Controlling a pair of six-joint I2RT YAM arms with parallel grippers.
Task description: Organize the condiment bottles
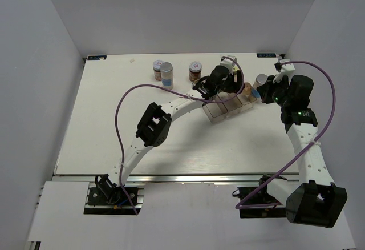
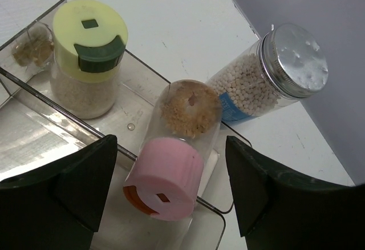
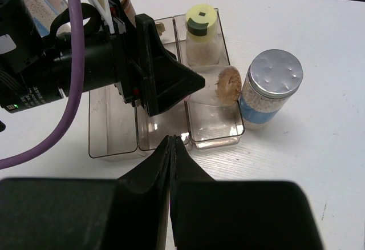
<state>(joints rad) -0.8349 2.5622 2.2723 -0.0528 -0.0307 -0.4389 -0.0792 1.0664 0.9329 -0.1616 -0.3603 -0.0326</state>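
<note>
The pink-capped bottle point(image 2: 171, 164) leans tilted in the end compartment of the clear tray point(image 2: 34, 147), its cap between my left gripper's point(image 2: 171, 150) open fingers, which do not touch it. A yellow-green-capped bottle point(image 2: 88, 56) stands upright in the same compartment, farther in. A silver-capped white-blue bottle point(image 2: 268, 73) stands on the table just outside the tray. My right gripper point(image 3: 172, 141) is shut and empty, hovering before the tray's near edge point(image 3: 114, 154). The right wrist view shows the yellow-green-capped bottle point(image 3: 201, 30), the leaning bottle point(image 3: 227, 85) and the silver-capped bottle point(image 3: 268, 87).
At the table's back stand two brown jars point(image 1: 157, 67) point(image 1: 195, 70) and another silver-capped bottle point(image 1: 166, 74). The tray's point(image 1: 219, 113) left and middle compartments hold nothing I can see. White walls enclose the table.
</note>
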